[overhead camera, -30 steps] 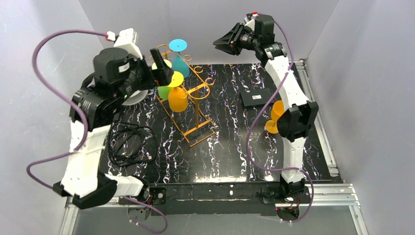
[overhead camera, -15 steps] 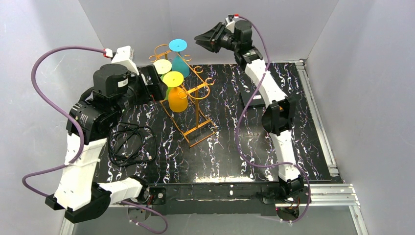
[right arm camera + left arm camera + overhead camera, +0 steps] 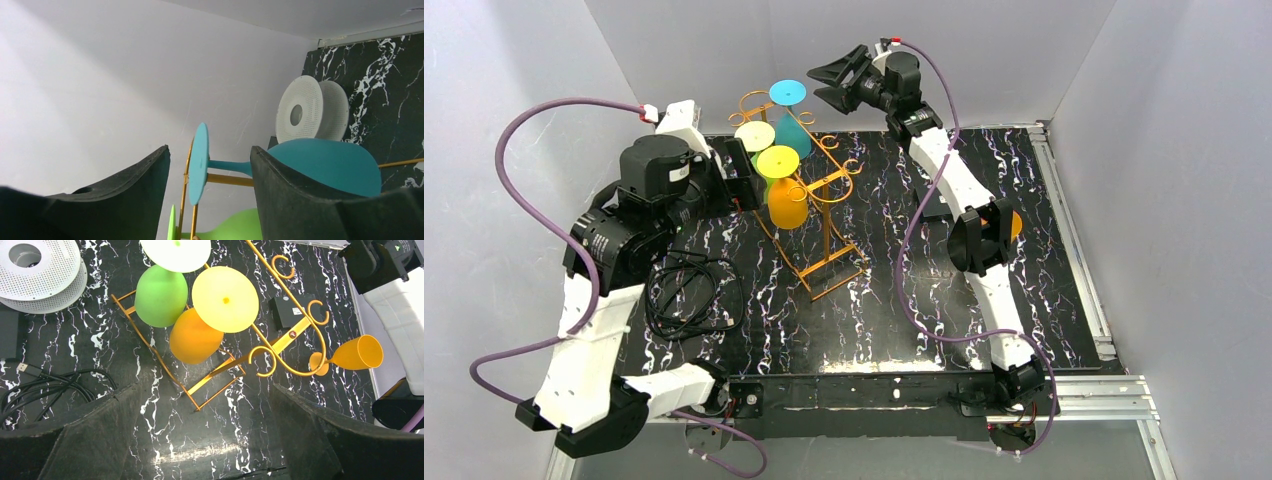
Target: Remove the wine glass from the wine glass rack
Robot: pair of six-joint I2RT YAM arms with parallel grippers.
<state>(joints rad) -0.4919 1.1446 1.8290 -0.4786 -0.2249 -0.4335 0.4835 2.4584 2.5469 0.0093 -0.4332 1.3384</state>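
Right gripper point(image 3: 816, 84) hangs high at the far side of the table with its jaws spread and nothing between them, pointed at the top of the wine glass rack point(image 3: 824, 240). Just ahead of its fingertips is the teal wine glass point(image 3: 791, 120), hanging upside down from the rack's far end. In the right wrist view the right gripper point(image 3: 209, 155) frames that glass's round foot and stem in the gap between its two fingers, with the teal bowl point(image 3: 325, 165) showing past the right-hand finger point(image 3: 300, 200); no contact is visible. Beyond the bowl stands a white filament spool point(image 3: 310, 110). Left gripper point(image 3: 746, 178) is also wide open and empty, close beside the rack's other side. Seen from its wrist, below and ahead of the left gripper point(image 3: 205, 390), hang a green wine glass point(image 3: 161, 295) and an orange wine glass with a yellow foot point(image 3: 196, 337), their bowls touching. Off to this gripper's right, past the rack's scroll ends point(image 3: 280, 340), a second orange wine glass point(image 3: 357, 352) stands upright on the black marbled table point(image 3: 210, 440). A coiled black cable point(image 3: 45, 385) lies to its left.
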